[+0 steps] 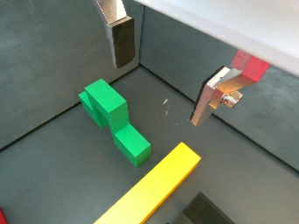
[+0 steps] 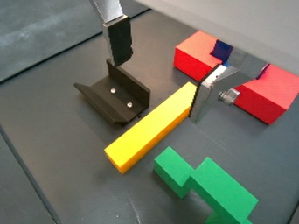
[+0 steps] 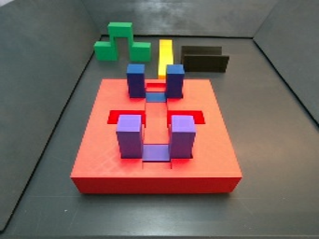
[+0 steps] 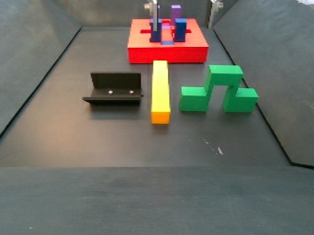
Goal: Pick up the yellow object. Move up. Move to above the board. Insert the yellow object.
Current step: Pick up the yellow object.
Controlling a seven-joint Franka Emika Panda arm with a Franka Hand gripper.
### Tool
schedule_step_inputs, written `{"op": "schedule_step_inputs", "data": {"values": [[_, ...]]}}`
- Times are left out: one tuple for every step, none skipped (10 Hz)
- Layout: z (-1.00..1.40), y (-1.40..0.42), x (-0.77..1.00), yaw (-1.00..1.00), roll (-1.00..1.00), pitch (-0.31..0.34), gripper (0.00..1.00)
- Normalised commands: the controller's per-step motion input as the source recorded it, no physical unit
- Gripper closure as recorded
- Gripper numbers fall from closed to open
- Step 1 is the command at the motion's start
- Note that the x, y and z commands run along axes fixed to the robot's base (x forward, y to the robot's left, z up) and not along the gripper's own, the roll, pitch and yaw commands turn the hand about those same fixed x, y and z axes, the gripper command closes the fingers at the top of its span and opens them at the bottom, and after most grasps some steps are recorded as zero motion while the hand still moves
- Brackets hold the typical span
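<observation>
Your gripper (image 2: 158, 72) hangs open and empty, its flat silver fingers (image 1: 119, 42) spread wide. Below it the long smooth yellow plastic bar (image 2: 152, 125) lies flat on the dark tabletop (image 4: 73, 119), with the large red slotted board (image 3: 156, 135) beyond.

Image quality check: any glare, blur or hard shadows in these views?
Lighting is even and soft. In a side view the yellow object and the board cast only faint shadows. In a wrist view the gripper fingers look sharp, with slight wide-angle stretch. No glare.
</observation>
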Motion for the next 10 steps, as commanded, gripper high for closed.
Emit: {"op": "schedule_step_inputs", "data": {"values": [[-0.02,0.0,0.0,0.0,0.0,-0.001,0.0],[-0.16,-0.09,-0.06,0.0,0.0,-0.046,0.0],[-0.09,-0.11,0.0,0.0,0.0,-0.04,0.0],[-0.09,-0.2,0.18,0.0,0.0,-0.036,0.0],[-0.12,-0.24,0.3,0.0,0.0,-0.036,0.0],[-0.14,-0.27,0.39,0.01,0.0,-0.026,0.0],[-0.16,-0.26,0.41,0.02,0.0,-0.027,0.0],[-0.21,-0.23,0.39,0.03,0.0,-0.036,0.0],[-0.25,-0.21,0.37,0.05,0.0,-0.04,0.0],[-0.31,-0.22,0.36,0.06,0.01,-0.046,0.0]]}}
